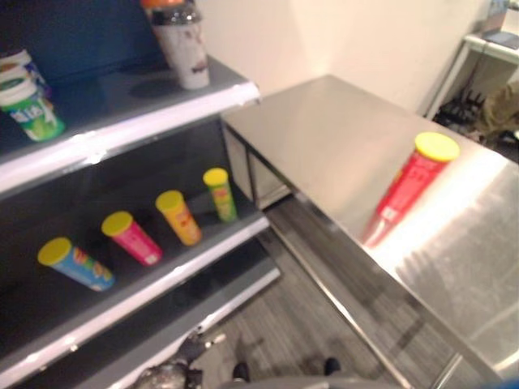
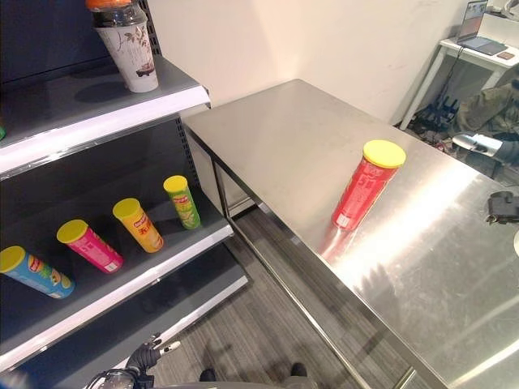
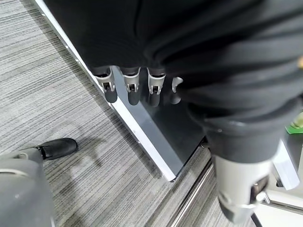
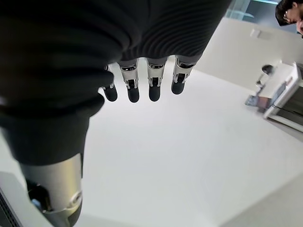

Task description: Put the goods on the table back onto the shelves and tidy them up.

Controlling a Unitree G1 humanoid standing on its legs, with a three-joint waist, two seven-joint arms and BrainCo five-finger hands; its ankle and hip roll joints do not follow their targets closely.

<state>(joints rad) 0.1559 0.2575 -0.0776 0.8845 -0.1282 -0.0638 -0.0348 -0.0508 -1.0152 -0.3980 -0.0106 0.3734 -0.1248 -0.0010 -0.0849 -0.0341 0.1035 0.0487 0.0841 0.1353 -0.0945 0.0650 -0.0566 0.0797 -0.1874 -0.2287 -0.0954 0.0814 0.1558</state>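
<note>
Left eye view: a red can [image 1: 412, 185] with a yellow lid is standing upright on the steel table [image 1: 340, 138], near its front edge. On the middle shelf [image 1: 182, 259] four yellow-lidded cans are standing in a row: blue [image 1: 77, 263], pink [image 1: 132, 237], orange [image 1: 179, 216], green [image 1: 220, 194]. A lidded cup [image 1: 183, 44] is standing on the top shelf [image 1: 122, 101], green-labelled tubs [image 1: 26, 96] sitting further along.

Right eye view: same layout; the left hand [image 2: 150, 354] is hanging low by the bottom shelf edge.

Left wrist view: the left hand's fingers [image 3: 130, 87] are hanging relaxed and straight over the floor [image 3: 52, 104], holding nothing.

Right wrist view: the right hand [image 4: 142, 80] is showing straight, loose fingers, holding nothing.
</note>
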